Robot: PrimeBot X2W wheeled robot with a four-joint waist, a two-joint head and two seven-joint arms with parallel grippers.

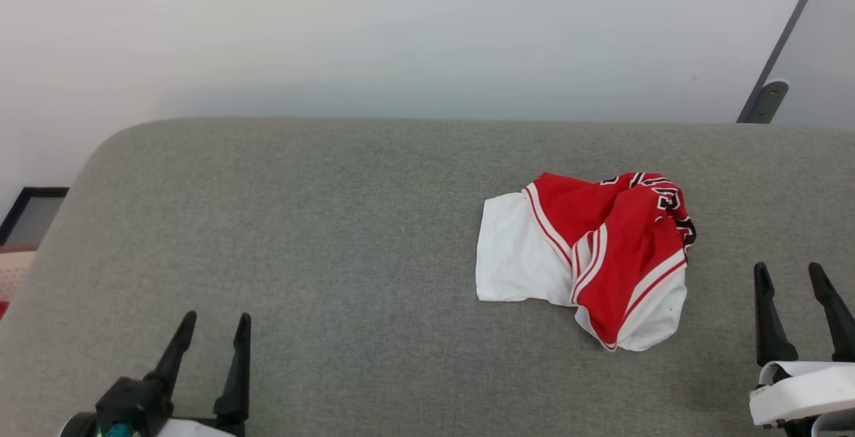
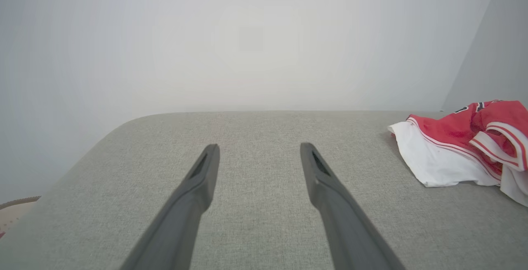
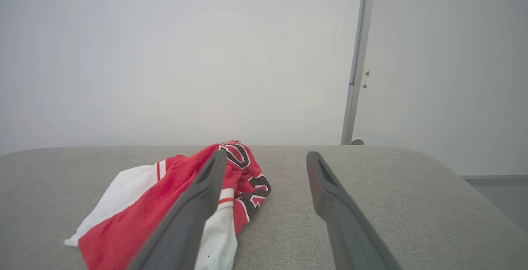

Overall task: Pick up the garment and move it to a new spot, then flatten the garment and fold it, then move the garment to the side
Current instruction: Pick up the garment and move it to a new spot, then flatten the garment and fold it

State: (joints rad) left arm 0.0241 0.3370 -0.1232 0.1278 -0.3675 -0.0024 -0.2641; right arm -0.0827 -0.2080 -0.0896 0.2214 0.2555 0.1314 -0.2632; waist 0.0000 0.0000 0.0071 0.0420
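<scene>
Head view: garment (image 1: 588, 256) lies crumpled on the grey fabric surface (image 1: 300, 236), right of ctr, nearer the right gripper (image 1: 788, 267) than the left gripper (image 1: 218, 318). It's a red jersey w/ white sleeves. One white sleeve spreads fairly flat on its left side; the red body is bunched & folded over itself to the right. Red-and-white striped trim runs along the sleeve seam & the edges. Black characters w/ white outline show at the far right edge, too scrunched to read. Both grippers sit at the bottom of the view, fingers spread wide, nothing betw. them, neither touching the cloth. Left wrist view: garment (image 2: 449, 154) is at the far right, well apart from the fingers. Right wrist view: garment (image 3: 136, 204) is partly hidden behind the left-hand finger, black characters on the heap's top.
</scene>
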